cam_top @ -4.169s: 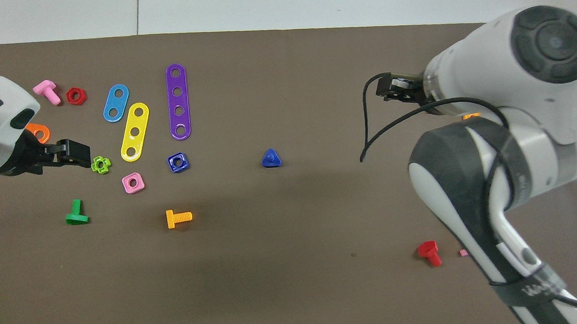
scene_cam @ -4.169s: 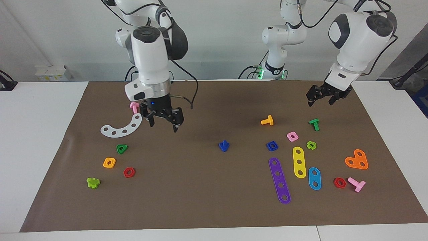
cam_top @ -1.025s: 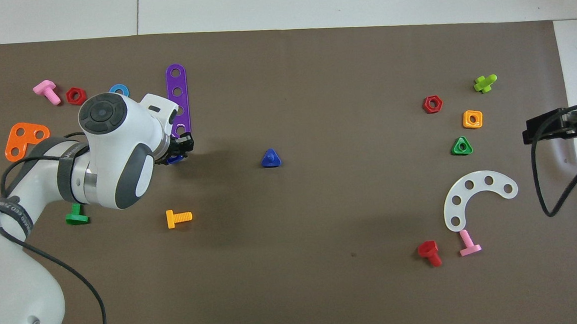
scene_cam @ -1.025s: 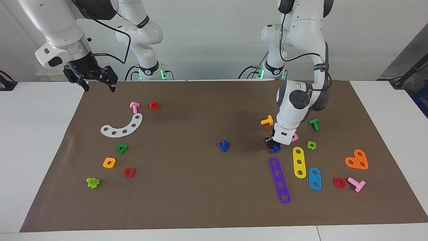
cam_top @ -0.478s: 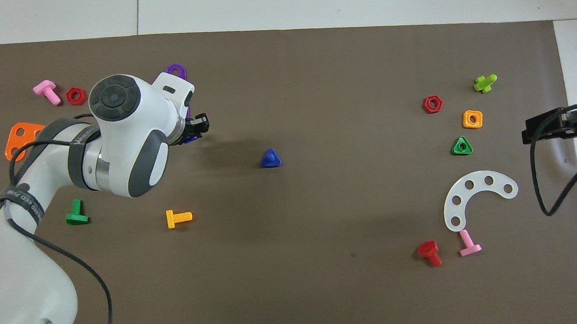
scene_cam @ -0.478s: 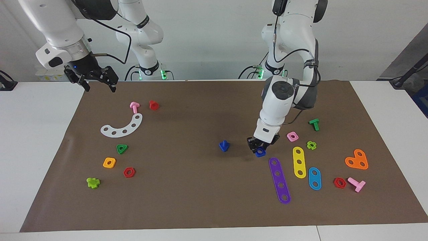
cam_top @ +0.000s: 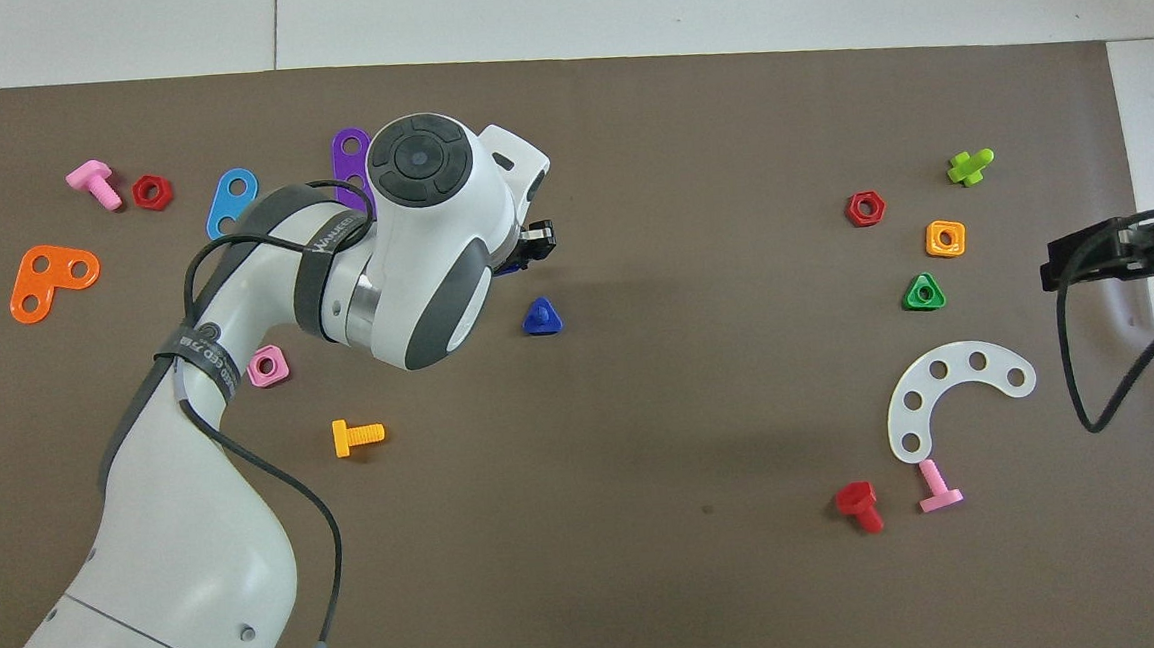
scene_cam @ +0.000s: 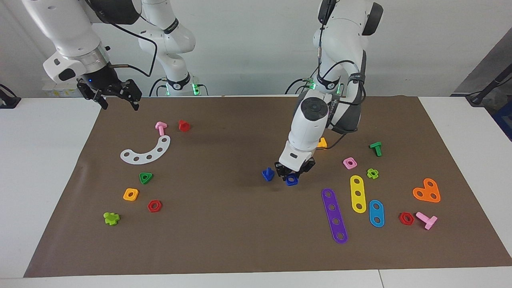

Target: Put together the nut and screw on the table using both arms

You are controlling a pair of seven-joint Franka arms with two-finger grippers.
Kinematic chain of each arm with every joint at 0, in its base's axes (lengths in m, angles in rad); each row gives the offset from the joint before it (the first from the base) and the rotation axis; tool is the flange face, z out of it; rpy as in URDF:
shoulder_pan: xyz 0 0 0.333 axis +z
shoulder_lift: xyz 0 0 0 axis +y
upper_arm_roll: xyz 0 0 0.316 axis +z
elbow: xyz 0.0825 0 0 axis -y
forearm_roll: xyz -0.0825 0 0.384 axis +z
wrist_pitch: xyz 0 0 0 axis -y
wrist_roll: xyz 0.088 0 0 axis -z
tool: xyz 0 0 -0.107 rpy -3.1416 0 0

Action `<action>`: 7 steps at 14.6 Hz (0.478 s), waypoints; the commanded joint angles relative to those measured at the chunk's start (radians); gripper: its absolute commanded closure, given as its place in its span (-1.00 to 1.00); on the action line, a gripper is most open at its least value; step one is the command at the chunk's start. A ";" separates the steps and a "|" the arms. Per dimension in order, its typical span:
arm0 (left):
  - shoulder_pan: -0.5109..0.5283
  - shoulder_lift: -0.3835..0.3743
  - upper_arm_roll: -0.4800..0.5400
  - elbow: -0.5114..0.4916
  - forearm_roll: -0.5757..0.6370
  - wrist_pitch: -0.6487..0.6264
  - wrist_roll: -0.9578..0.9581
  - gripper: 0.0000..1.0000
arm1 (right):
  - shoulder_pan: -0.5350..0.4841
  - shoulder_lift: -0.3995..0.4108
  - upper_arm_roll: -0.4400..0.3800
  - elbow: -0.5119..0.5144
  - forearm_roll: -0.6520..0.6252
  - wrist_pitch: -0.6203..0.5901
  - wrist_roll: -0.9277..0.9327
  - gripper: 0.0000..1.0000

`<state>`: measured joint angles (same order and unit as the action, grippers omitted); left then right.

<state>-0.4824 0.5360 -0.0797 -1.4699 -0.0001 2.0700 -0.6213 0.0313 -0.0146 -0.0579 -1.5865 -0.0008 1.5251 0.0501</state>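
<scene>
Left pincer (scene_cam: 293, 173), centre of the facing frame, pinching the nut (scene_cam: 292, 180) low over the mat, just beside the screw (scene_cam: 267, 174). Screw stands head down, shaft up, mid-frame on the surface (scene_cam: 48, 160); in the overhead frame it sits at centre (cam_top: 541, 316), with the nut mostly hidden under the wrist.

Right pincer (scene_cam: 117, 96), upper left of the facing frame, spread and empty, waiting over the mat's edge.

Step in hand, as judged: carry the nut onto the shaft. To do it well:
- lift the nut enough to clear the shaft tip, or it will knock the screw over
- keep the nut level, hole centred over the shaft
- lower slowly
- right arm probably should steady the triangular head before any turning.
</scene>
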 commanded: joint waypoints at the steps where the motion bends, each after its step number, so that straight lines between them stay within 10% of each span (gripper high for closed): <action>1: -0.039 0.025 0.017 0.039 -0.017 -0.036 0.000 1.00 | -0.024 -0.010 0.009 -0.013 0.018 -0.006 0.013 -1.00; 7: -0.053 0.016 0.015 0.039 -0.035 -0.122 0.000 1.00 | -0.025 -0.016 0.009 -0.029 0.018 0.010 0.007 -1.00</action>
<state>-0.5207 0.5422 -0.0788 -1.4645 -0.0096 1.9881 -0.6213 0.0228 -0.0147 -0.0582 -1.5902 -0.0008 1.5251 0.0501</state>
